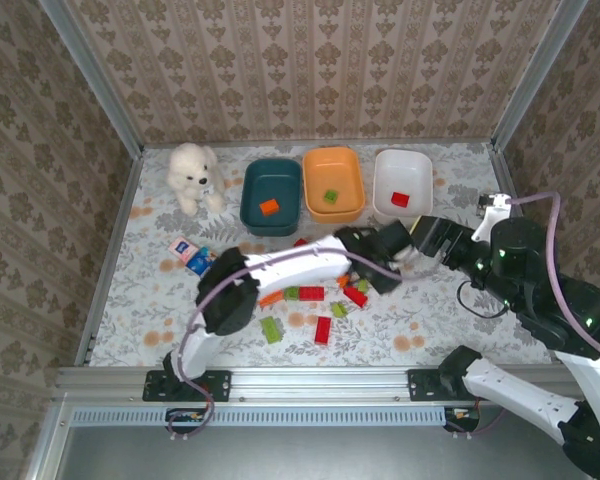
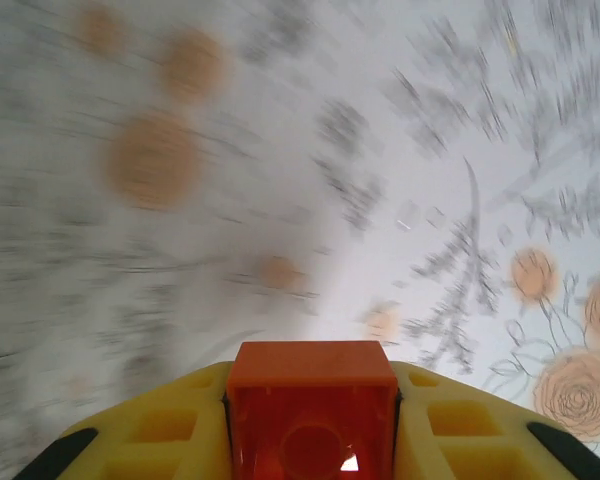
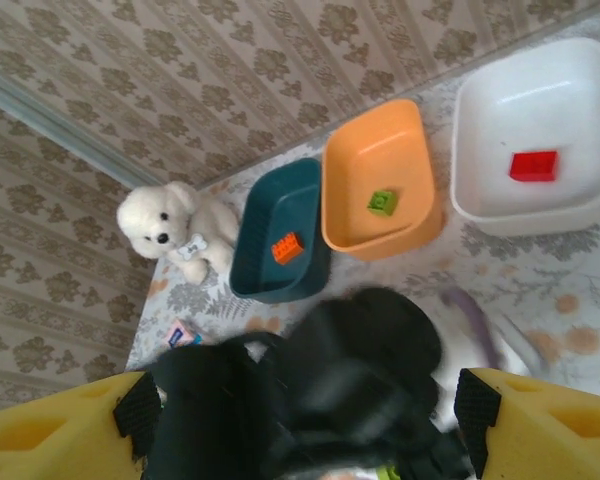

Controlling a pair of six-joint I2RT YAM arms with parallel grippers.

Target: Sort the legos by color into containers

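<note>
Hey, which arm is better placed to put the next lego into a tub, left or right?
Left. The left gripper is shut on an orange-looking brick, which would likely go to the dark teal tub that holds an orange brick. The right gripper is open and empty.

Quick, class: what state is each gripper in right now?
Left gripper: closed on a small orange-red plastic brick.
Right gripper: open, holding nothing.

You'll find nothing legible here: the small blue-and-pink carton (image 1: 187, 254) has some marking on its face (too small and blurred to read) in both top and right wrist views
</note>
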